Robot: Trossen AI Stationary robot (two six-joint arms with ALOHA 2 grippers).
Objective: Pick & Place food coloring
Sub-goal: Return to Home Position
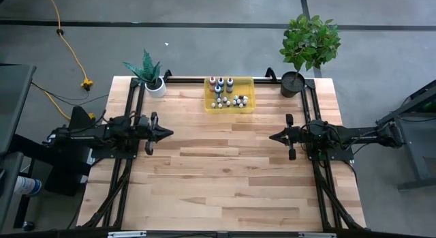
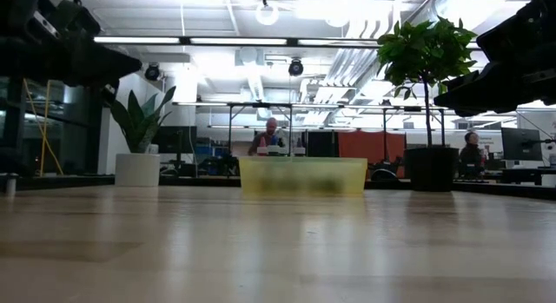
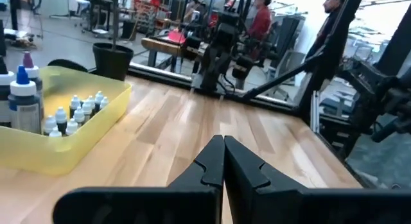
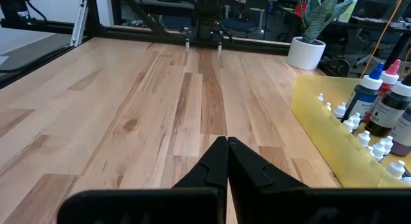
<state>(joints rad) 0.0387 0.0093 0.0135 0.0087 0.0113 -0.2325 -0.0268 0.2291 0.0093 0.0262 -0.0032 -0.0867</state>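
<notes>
1. Judged as practically done: all food coloring bottles (image 1: 228, 93) inside the yellow tray (image 1: 229, 111), larger ones along the tray wall at the bench edge, small whitish ones toward the wall facing the open bench (image 1: 225, 176).
2. No bottle seen on the bench outside the tray.
3. Left end effector (image 1: 167, 134) clenched on nothing, well apart from the tray.
4. Right end effector (image 1: 272, 137) also clenched and empty, well apart from the tray on its other side.
5. Probably left to do: only the parking of both arms, if not parked already.
6. Near the tray: a spiky plant in a white pot (image 1: 151, 81) on one side, a leafy plant in a black pot (image 1: 294, 82) on the other.
7. No obstacle seen between the tray and either end effector.
8. Far behind the tray, beyond the bench: a person (image 2: 271, 134) in the room.
</notes>
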